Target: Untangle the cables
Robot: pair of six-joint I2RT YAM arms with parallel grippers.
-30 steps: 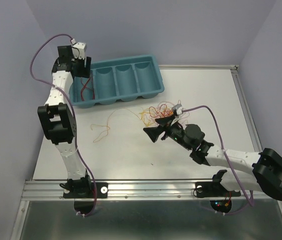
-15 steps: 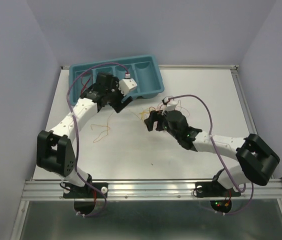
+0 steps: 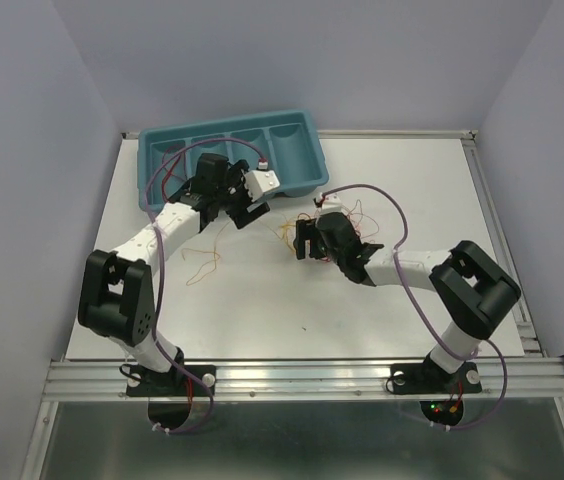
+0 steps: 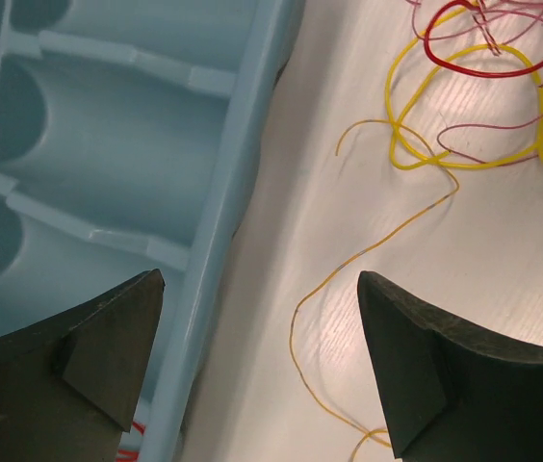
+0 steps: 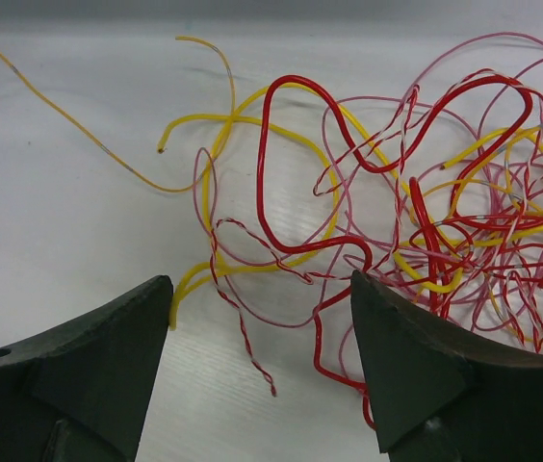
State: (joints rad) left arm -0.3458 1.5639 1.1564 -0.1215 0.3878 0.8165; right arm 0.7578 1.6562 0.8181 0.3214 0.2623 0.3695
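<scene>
The cables [image 3: 347, 214] lie as a tangle of thin red, pink and yellow loops right of the table's middle. My right gripper [image 3: 302, 243] sits low at the tangle's left edge. In the right wrist view the right gripper [image 5: 260, 289] is open, and a twisted red strand [image 5: 252, 351] and a yellow wire end [image 5: 183, 287] lie between its fingers, untouched. My left gripper [image 3: 244, 210] hovers open beside the teal tray's front edge. In the left wrist view a thin yellow wire [image 4: 349, 265] runs under the open left gripper [image 4: 260, 289], and the tangle [image 4: 483, 67] shows at upper right.
The teal compartment tray [image 3: 307, 150] stands at the back left, with a red wire [image 3: 167, 180] in its left end. A loose thin orange wire [image 3: 202, 262] curls on the table left of centre. The tray wall [image 4: 243, 173] is close to my left finger.
The left arm swung from above the tray's left end down to its front edge near the tangle. The right gripper advanced to the tangle's left edge and its jaws narrowed a little.
</scene>
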